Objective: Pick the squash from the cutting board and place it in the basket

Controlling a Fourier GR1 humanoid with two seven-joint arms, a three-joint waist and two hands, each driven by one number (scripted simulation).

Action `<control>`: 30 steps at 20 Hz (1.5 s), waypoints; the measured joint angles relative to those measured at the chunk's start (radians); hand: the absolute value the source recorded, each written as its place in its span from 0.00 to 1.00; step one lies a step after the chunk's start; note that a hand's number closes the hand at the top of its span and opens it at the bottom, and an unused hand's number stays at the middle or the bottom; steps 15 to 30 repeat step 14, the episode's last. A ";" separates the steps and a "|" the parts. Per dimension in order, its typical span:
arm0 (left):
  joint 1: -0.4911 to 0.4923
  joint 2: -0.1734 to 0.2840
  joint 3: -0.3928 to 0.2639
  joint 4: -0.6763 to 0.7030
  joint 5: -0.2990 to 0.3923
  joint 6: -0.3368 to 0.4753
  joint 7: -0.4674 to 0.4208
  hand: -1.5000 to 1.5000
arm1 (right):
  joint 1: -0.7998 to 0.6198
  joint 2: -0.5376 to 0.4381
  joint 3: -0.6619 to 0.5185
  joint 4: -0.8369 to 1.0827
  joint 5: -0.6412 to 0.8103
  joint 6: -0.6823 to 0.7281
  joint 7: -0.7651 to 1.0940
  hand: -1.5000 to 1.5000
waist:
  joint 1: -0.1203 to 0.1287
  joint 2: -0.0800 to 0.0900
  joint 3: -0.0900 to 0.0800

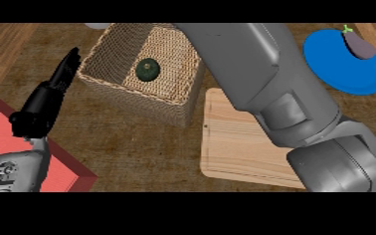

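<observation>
A dark green squash [147, 70] lies on the bottom of the woven basket [167, 55] at the upper middle of the head view. The wooden cutting board [234, 147] sits to the basket's lower right with nothing showing on its visible part. My right forearm [257, 74] crosses over the board and past the basket's right wall to the picture's top, and its hand is out of sight there. At the left, my left hand [46, 105] rests beside the basket, fingers straight and pointing up, holding nothing.
A blue plate [332, 64] at the upper right carries a purple eggplant [360, 44]. A red block [58, 172] lies at the lower left under my left forearm. Brown countertop shows between the basket and the red block.
</observation>
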 measured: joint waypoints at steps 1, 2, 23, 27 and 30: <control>-0.010 -0.002 0.000 0.008 0.000 0.000 0.001 0.50 | 0.002 0.001 -0.020 -0.009 -0.013 -0.039 -0.002 0.00 | -0.002 0.001 0.000; -0.014 0.000 0.001 0.005 0.003 -0.002 0.009 0.50 | 0.006 -0.002 -0.038 -0.019 -0.021 -0.079 -0.004 0.00 | -0.003 0.000 0.000; 0.005 -0.002 0.014 -0.009 0.005 0.003 0.017 0.50 | 0.138 -0.139 -0.197 -0.135 -0.058 -0.472 -0.028 0.00 | -0.025 -0.007 0.001; 0.005 -0.002 0.014 -0.009 0.005 0.003 0.017 0.50 | 0.138 -0.139 -0.197 -0.135 -0.058 -0.472 -0.028 0.00 | -0.025 -0.007 0.001; 0.005 -0.002 0.014 -0.009 0.005 0.003 0.017 0.50 | 0.138 -0.139 -0.197 -0.135 -0.058 -0.472 -0.028 0.00 | -0.025 -0.007 0.001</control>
